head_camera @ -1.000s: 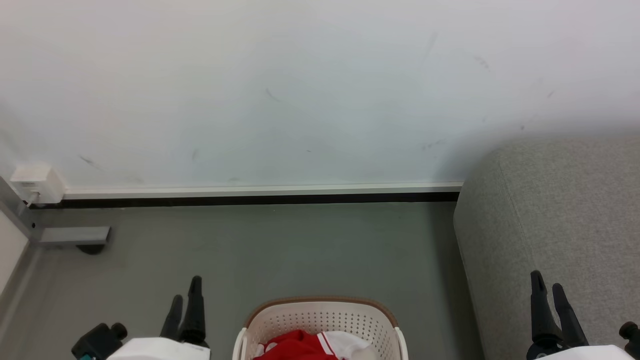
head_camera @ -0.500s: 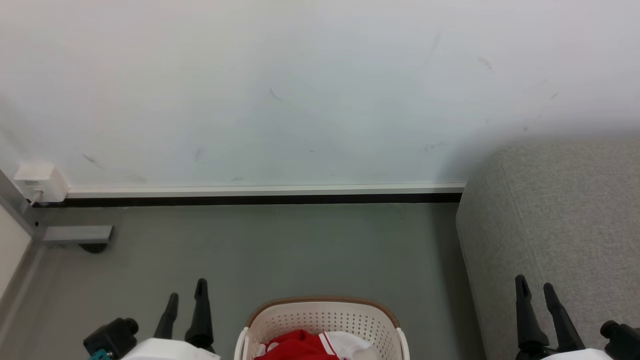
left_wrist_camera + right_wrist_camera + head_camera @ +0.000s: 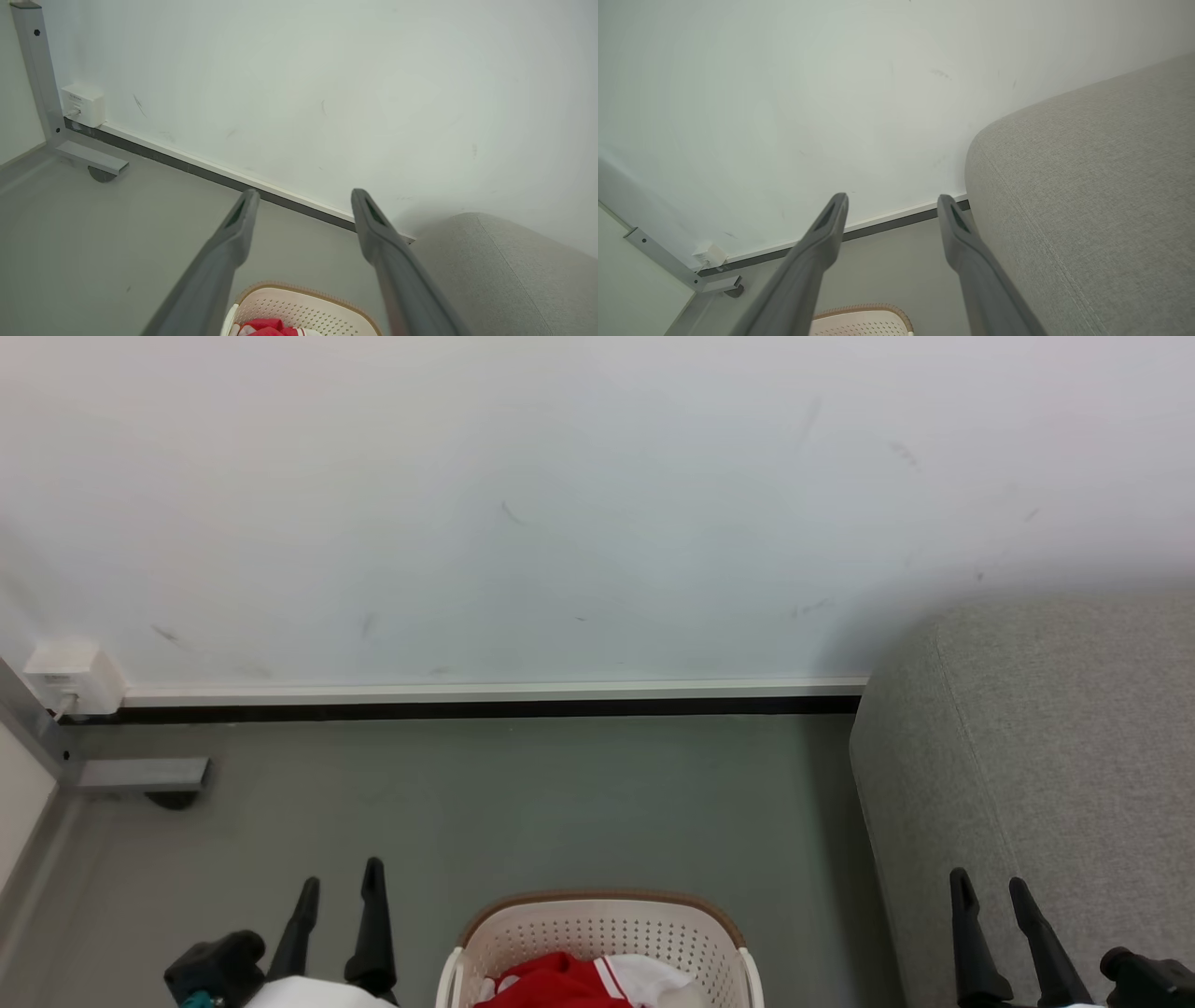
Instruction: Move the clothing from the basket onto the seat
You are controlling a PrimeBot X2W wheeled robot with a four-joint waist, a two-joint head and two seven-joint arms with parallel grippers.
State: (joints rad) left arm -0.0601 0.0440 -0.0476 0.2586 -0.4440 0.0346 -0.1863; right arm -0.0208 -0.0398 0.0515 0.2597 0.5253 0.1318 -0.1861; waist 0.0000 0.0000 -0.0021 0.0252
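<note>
Red and white clothing (image 3: 560,980) heaped inside cream basket (image 3: 597,919) on grey floor (image 3: 523,803), bottom centre. Grey sofa (image 3: 1055,756) just to its right. Left gripper (image 3: 341,875) and right gripper (image 3: 987,880) flanking basket, fingers spread wide, holding nothing, probably poised to reach in.

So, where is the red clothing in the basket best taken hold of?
Grip the bunched red fold of the clothing, coming down from above: the basket walls close off its sides, and the crumpled heap likely offers a ridge to pinch.
</note>
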